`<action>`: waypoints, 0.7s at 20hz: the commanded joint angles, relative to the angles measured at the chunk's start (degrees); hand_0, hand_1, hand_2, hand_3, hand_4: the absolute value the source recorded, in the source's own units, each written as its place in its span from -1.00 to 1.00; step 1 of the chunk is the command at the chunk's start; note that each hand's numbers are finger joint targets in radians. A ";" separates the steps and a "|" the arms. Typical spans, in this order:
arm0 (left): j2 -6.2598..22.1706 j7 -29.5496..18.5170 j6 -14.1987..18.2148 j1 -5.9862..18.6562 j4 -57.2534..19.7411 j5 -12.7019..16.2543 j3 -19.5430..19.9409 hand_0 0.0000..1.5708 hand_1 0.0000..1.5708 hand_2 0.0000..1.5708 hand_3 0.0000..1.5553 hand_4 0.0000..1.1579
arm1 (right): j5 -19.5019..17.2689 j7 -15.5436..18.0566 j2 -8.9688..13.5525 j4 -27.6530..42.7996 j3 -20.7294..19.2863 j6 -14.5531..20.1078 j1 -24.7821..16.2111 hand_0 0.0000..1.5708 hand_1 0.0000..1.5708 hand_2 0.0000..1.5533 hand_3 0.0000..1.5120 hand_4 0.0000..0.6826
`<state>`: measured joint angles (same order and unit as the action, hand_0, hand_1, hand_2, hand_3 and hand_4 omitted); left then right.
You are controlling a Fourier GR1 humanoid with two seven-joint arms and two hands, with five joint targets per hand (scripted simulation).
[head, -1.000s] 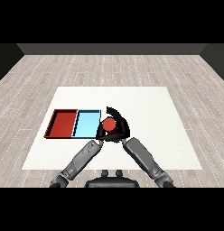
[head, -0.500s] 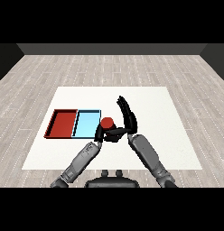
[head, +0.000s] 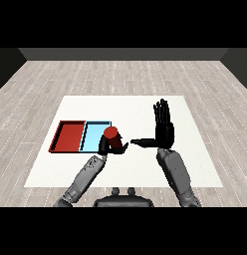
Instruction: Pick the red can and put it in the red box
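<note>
The red can [head: 112, 137] stands upright in the left hand [head: 106, 146], whose dark fingers [head: 122, 147] curl round its lower body, so that only the top and upper side of the can show. It sits just beside the near right corner of the light blue tray [head: 94, 135], partly overlapping that tray's right edge in the head view; whether it rests on the counter [head: 130, 107] or is lifted clear of it cannot be told. The red tray [head: 69, 136] lies touching the blue one on its left, and the can is apart from it. The right hand [head: 164, 127] is held up to the right of the can, well clear of it, its fingers straight and pressed together pointing away across the counter, its thumb stretched out sideways toward the can.
</note>
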<state>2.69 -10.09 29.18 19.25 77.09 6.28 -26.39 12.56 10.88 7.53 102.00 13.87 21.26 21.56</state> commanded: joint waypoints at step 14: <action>15.44 9.34 -2.48 2.48 5.29 -6.86 12.17 1.00 1.00 0.97 0.82 0.96 | 5.66 12.02 6.53 -9.97 -12.63 -13.87 -20.32 -1.00 -1.00 -1.00 -1.00 -1.00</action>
<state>15.63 -2.16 26.71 19.57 84.53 1.91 -16.51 17.35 19.97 13.63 95.44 2.76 10.32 5.08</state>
